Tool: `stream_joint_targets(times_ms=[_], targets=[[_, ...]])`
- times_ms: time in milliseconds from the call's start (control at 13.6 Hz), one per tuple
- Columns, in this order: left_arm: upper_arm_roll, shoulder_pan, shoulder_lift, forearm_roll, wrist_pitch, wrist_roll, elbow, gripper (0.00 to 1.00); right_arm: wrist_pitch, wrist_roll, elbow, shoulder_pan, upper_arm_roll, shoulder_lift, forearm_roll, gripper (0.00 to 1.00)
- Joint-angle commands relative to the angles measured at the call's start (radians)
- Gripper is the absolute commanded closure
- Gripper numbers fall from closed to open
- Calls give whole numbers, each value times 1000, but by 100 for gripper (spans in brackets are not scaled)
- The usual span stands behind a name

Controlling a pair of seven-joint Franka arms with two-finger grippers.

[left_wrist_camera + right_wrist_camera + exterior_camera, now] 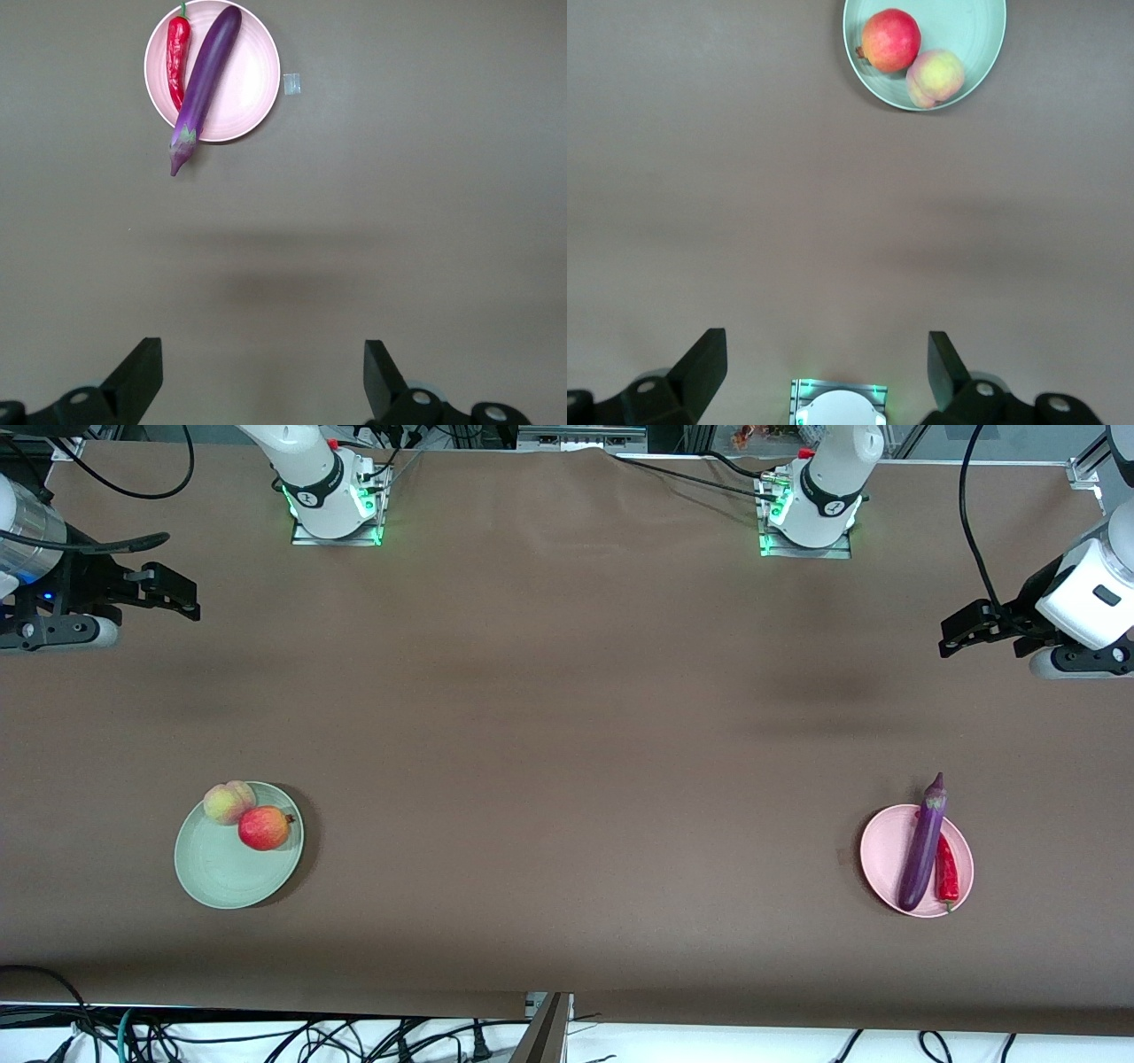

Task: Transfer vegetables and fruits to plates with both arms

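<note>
1. Eggplant (922,849) and chili pepper (947,875) lie side by side on the pink plate (877,859), toward the left arm's end of the counter (567,779).
2. Peach (228,802) and pomegranate (264,828) touch on the green plate (221,877), toward the right arm's end.
3. Left gripper (957,633) and right gripper (182,593) wait above bare counter, fingers spread wide, holding nothing.

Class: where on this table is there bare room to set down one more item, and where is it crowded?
Bare brown table runs between the green plate and the pink plate, and from both plates up to the arm bases. Crowded: the green plate's farther part holds the peach and pomegranate; the eggplant and chili pepper fill the pink plate.
</note>
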Motion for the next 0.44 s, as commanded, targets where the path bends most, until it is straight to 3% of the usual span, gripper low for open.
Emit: stream_joint_targets(times_ms=[0,367], targets=[[-9,10,7,15,-12,6,21,0,-15,79,-33,-21,17,-32,-11,0],[-11,10,7,12,-9,6,21,0,-20,84,-27,-18,9,-19,-11,0]])
